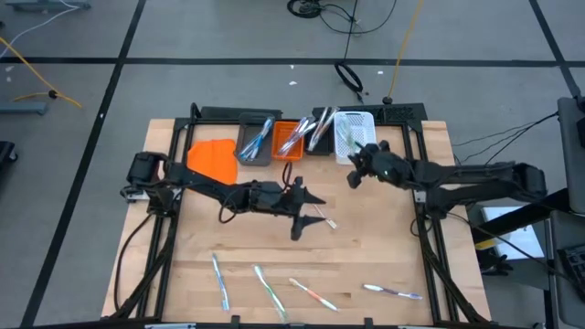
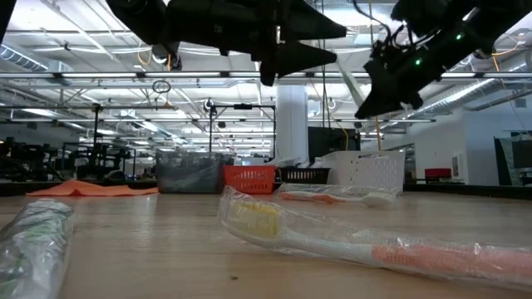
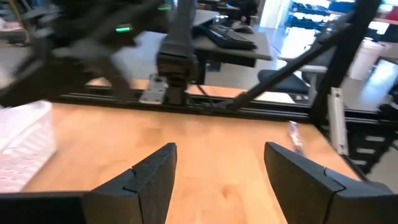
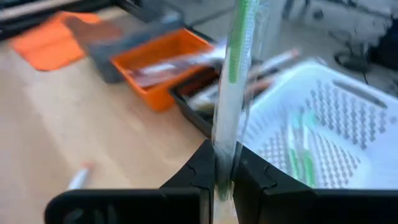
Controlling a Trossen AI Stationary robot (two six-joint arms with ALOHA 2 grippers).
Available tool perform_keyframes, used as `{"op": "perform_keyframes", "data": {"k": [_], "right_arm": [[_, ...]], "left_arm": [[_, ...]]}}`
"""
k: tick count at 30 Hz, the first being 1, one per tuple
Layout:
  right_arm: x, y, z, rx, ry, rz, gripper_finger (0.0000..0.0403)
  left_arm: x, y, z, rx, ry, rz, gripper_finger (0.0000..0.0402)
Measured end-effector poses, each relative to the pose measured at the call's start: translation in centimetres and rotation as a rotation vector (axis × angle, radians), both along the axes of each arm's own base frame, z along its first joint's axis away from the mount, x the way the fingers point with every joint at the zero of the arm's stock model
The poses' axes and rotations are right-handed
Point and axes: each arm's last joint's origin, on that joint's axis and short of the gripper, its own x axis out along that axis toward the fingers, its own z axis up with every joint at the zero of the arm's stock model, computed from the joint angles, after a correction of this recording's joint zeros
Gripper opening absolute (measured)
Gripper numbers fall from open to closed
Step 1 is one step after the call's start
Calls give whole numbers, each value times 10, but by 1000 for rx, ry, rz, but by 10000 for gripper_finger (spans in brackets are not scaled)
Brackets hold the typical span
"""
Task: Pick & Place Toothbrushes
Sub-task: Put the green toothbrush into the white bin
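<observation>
The right hand (image 4: 224, 171) is clenched on a slim clear-wrapped toothbrush with a green stripe (image 4: 233, 81), held above the white mesh plastic bin (image 1: 355, 133) at the table's far edge. Best lower it well inside before letting go. The left hand (image 1: 311, 215), mid-table, stands released and empty.

Wooden table (image 1: 366, 256) — bearing bins (image 1: 306, 135), orange cloth (image 1: 212, 157), scattered toothbrushes (image 1: 270, 291).

Toothbrushes (image 1: 265, 289) along table's (image 1: 384, 247) near edge
</observation>
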Motion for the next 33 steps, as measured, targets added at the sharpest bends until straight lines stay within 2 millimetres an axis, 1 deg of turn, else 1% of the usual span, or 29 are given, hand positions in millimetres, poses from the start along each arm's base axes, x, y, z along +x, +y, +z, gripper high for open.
{"op": "perform_keyframes", "data": {"k": [4, 8, 11, 14, 18, 22, 28, 33], "right_arm": [[-7, -23, -5, 69, 28, -37, 19], [-16, -40, -7, 111, 35, -59, 19], [-22, -52, -7, 142, 76, -91, 19], [-25, -65, -6, 174, 140, -121, 19], [-18, -83, -1, 196, 213, -128, 19], [-10, -98, -4, 218, 284, -141, 19], [-7, -109, -25, 286, 401, -154, 19], [-6, -111, -34, 312, 446, -152, 19]], "left_arm": [[-1, -12, 0, 2, 0, -31, 246], [-3, -20, 0, 3, 0, -53, 246], [-4, -26, 0, 2, 0, -66, 246], [-4, -30, 0, 1, 0, -76, 246], [-4, -31, 0, 4, -2, -57, 246], [-4, -31, 0, -15, 3, -48, 246], [-5, -31, -3, -16, 34, -47, 246], [-5, -30, -4, -14, 47, -47, 246]]}}
